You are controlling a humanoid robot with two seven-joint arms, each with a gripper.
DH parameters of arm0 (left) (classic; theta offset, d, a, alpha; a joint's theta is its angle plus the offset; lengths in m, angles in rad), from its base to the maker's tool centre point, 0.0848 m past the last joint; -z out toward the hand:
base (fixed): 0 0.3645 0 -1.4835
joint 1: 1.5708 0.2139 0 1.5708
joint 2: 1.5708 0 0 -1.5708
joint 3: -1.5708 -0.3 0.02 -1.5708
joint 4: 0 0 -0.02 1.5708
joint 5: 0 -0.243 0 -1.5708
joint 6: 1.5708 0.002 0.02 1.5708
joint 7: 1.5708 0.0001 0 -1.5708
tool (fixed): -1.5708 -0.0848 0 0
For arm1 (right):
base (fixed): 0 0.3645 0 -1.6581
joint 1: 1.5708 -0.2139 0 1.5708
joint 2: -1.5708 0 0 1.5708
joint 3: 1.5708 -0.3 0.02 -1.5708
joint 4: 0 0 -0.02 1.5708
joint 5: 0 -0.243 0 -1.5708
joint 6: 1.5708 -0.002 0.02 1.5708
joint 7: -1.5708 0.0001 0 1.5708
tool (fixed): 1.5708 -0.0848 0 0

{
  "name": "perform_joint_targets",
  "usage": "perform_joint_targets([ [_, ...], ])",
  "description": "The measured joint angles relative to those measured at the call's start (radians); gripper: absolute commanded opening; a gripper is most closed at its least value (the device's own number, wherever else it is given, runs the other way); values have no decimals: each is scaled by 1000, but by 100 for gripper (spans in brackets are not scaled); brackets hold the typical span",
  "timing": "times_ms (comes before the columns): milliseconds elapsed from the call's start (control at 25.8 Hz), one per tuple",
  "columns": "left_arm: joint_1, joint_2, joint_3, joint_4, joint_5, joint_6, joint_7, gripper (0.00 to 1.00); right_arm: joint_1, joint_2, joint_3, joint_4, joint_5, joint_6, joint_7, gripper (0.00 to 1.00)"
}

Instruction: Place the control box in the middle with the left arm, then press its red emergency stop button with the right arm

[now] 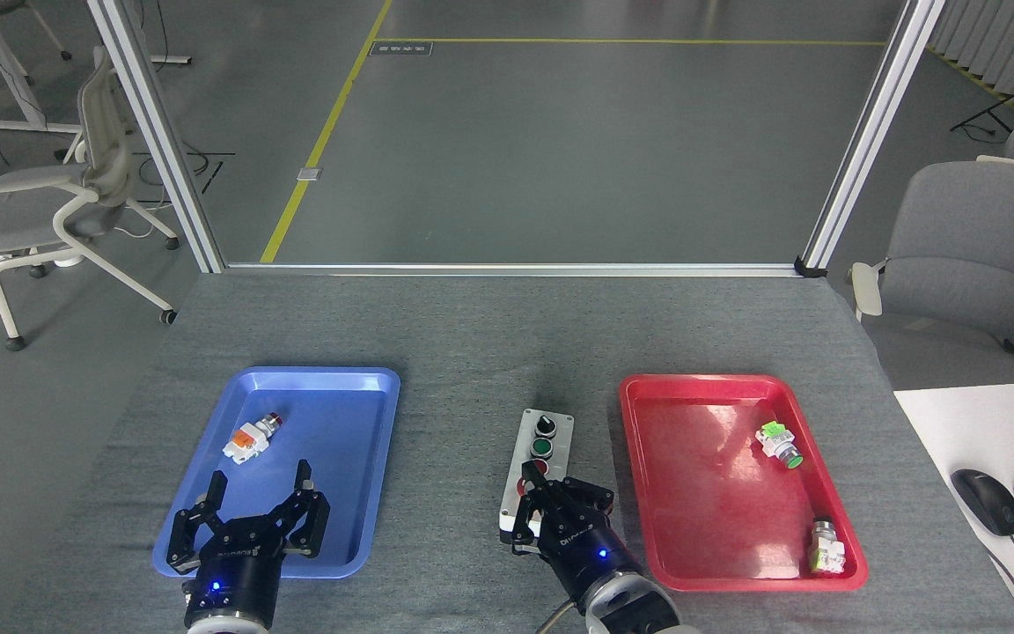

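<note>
The control box (545, 429) stands on the bare grey tabletop (472, 379) between the two trays, its black knob and green button showing. My right gripper (551, 504) hovers over the box's near half with its fingers drawn together, holding nothing. It covers the red emergency stop button; only a red sliver (523, 485) shows at the box's left side. Whether the gripper touches the button cannot be told. Over the near part of the blue tray (208, 550), well left of the box, my left gripper (259, 486) is open and empty.
A loose orange-and-white switch (250, 437) lies in the blue tray. The red tray (648, 387) on the right holds a green-tipped part (777, 444) and a silver part (824, 545). A white desk with a mouse (987, 500) borders the table's right side.
</note>
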Motion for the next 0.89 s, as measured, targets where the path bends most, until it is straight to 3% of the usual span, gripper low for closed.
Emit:
perform_joint_targets([
  [387,-40,-10,41,45,6,14,3,98,-6,-7,9,68,-25,27,-9,0],
  [620,-42,-12,61,48,8,14,8,99,-5,-12,10,73,-52,29,-10,0],
  [774,-43,-13,72,45,8,14,13,99,-4,-15,14,38,-57,100,-21,0],
  [891,-43,-13,85,43,8,14,18,99,-6,-21,19,-14,-58,152,-87,21],
])
